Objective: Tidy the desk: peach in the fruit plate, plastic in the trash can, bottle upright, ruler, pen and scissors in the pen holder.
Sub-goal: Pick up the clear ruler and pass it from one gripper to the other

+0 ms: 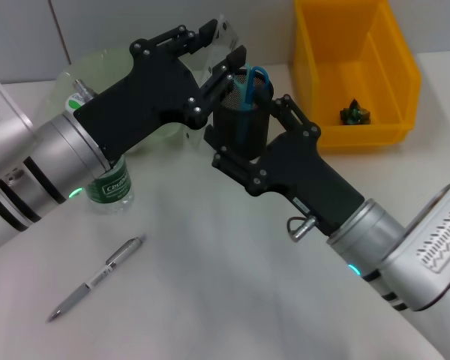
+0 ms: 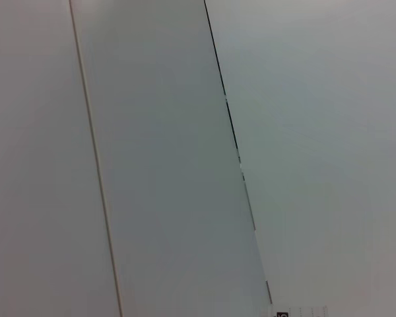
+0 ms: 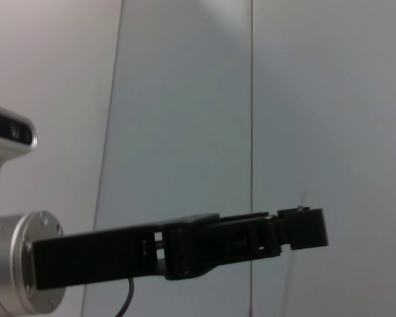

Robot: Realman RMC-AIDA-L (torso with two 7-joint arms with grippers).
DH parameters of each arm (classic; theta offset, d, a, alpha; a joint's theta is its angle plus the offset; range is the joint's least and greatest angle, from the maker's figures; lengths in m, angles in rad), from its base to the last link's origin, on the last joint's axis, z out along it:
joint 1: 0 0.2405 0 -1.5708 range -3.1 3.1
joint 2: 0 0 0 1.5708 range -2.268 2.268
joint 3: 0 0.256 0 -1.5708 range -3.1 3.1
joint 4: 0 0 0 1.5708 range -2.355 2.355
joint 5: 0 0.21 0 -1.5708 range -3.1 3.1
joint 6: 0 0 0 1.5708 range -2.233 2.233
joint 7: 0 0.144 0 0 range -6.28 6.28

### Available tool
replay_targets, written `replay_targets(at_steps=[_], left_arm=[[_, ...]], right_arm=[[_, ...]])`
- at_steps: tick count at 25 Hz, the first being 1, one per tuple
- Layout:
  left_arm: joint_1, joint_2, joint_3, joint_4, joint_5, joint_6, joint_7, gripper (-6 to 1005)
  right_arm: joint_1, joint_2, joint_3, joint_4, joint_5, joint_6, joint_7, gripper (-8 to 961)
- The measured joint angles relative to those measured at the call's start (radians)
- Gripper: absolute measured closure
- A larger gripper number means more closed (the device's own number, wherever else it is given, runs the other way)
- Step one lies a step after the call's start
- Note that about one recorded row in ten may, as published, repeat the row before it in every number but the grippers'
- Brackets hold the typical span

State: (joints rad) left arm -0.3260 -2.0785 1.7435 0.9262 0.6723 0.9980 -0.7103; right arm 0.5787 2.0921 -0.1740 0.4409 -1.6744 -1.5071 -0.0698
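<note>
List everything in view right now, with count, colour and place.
desk: one, white, under everything
trash can: one, yellow, far right
plastic: one scrap, dark green, inside the trash can
fruit plate: one, pale green, far left, partly behind the left arm
bottle: one, clear with green label, upright, mostly hidden by the left arm
pen holder: one, black mesh, centre
scissors: one pair, light blue, in the pen holder
ruler: one, clear, above the pen holder
pen: one, silver-grey, lying near left
left gripper: black, jaws shut on the ruler
right gripper: black, jaws around the pen holder
</note>
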Motion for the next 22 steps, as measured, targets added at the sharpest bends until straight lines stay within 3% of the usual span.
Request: replay_targets(at_steps=[8,22], left_arm=[[0.004,0.000,0.003,-0.002,-0.001,0.005,0.000,547],[-0.002,0.000,0.010,-0.015,-0.006,0.007,0.007,534]], right_arm=[[0.001,0.000,0.065,0.040,-0.008,0.031,-0.014,116],[0.022,0.000,0.085,0.069,-0.022,0.079,0.002,116]])
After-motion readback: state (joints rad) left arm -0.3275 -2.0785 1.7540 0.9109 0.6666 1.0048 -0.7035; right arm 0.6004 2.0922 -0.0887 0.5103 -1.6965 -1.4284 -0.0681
